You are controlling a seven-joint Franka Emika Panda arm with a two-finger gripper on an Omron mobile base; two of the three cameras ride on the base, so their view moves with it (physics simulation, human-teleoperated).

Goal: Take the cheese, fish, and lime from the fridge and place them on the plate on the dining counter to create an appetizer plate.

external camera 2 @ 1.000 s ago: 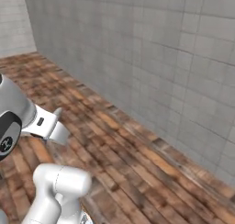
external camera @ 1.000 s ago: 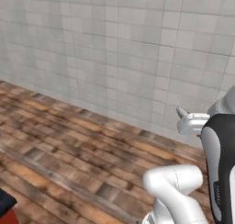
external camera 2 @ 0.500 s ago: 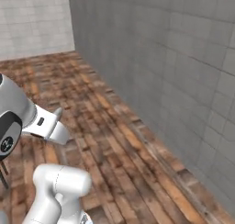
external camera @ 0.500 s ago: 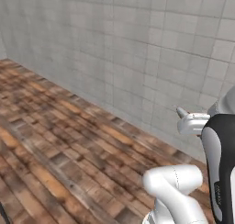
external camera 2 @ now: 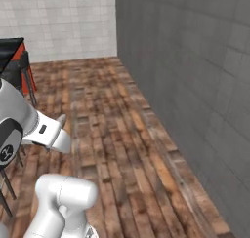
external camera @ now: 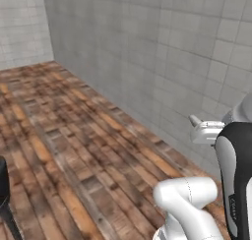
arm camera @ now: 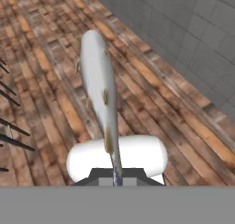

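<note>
Silvery-grey fish (arm camera: 98, 85) — brown plank floor (external camera: 74, 150) — pale grey tiled wall (external camera: 162, 52).

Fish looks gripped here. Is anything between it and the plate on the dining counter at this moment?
The fish hangs from the shut gripper over bare wood floor beside the grey tiled wall. The plate isn't visible. A corner of the dining counter and stools show far off; nothing visible blocks the floor towards them.
</note>
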